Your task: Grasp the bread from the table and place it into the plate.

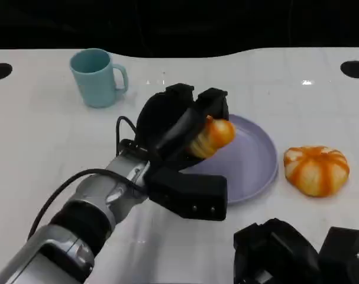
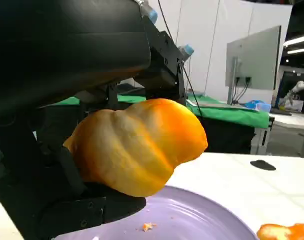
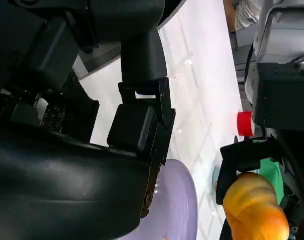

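The black fingers (image 1: 194, 115) of the left hand (image 1: 179, 127) are clamped on the golden, ridged bread roll (image 1: 212, 137), holding it just above the left part of the round lilac plate (image 1: 259, 163); the left wrist view shows a gap between roll and plate. The carry looks done and the release is in hand: the next move calls for lowering a little and spreading the fingers so the roll settles inside the rim.

The right hand (image 1: 297, 251) hovers low at 5 o'clock above the white counter (image 1: 43, 136); whether its fingers are apart I cannot tell.

Count: two breads, the second an orange-striped round bun (image 1: 317, 170) at 3 o'clock of the plate; one plate; one pale blue mug (image 1: 97, 77) at 10 o'clock.
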